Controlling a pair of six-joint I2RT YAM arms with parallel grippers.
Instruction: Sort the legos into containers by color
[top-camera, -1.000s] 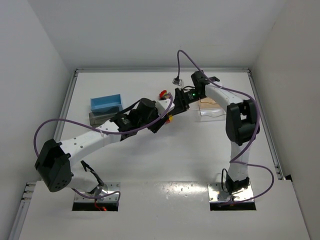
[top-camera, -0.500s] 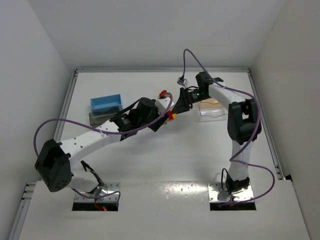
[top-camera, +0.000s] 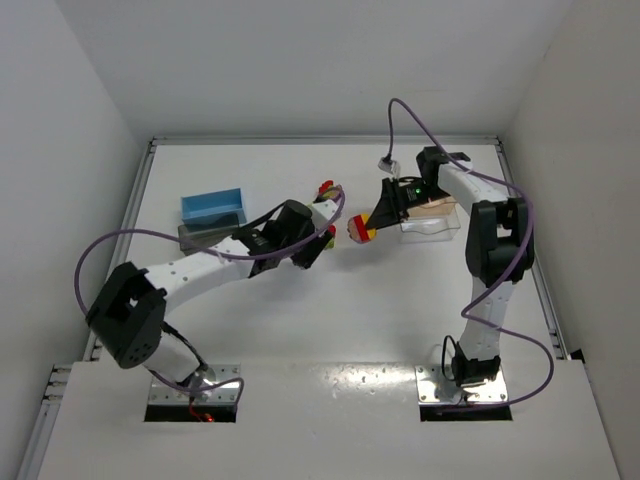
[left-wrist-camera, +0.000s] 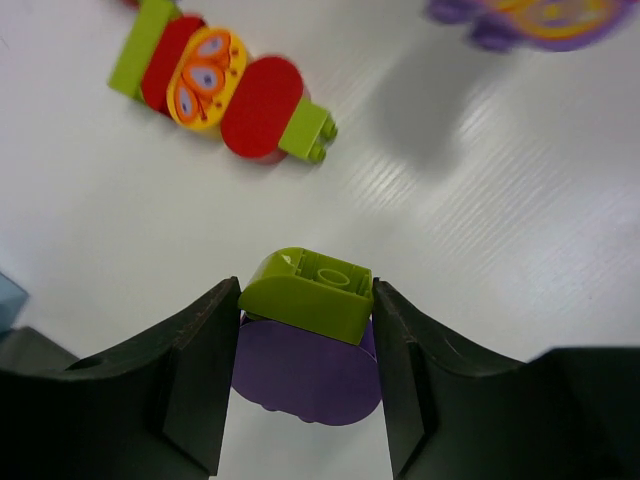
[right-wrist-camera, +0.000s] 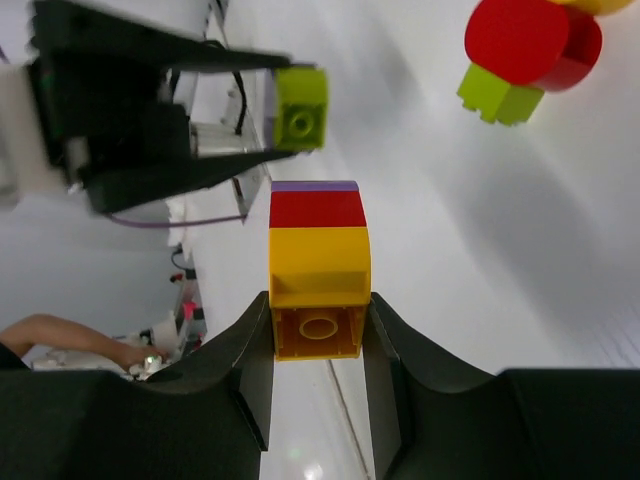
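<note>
My left gripper (left-wrist-camera: 305, 300) is shut on a lime green lego (left-wrist-camera: 308, 292) with a purple rounded piece (left-wrist-camera: 305, 372) under it, held above the table. My right gripper (right-wrist-camera: 318, 322) is shut on a yellow lego (right-wrist-camera: 318, 300) topped with red and purple layers. In the top view the right gripper (top-camera: 368, 228) holds this stack just right of the left gripper (top-camera: 323, 236), a small gap between them. A lying stack of lime, red and yellow legos (left-wrist-camera: 220, 85) rests on the table beyond the left gripper. The clear container (top-camera: 430, 222) is behind the right gripper. The dark container with a blue part (top-camera: 210, 215) is at the left.
A purple and yellow lego piece (left-wrist-camera: 520, 15) lies at the upper right edge of the left wrist view. The red and lime stack also shows in the right wrist view (right-wrist-camera: 525, 50). The raised table rim (top-camera: 320, 141) runs along the back.
The two grippers were together on one stack. The right gripper has drawn back to the right with the yellow, red and purple part. The left gripper keeps the lime and purple part.
</note>
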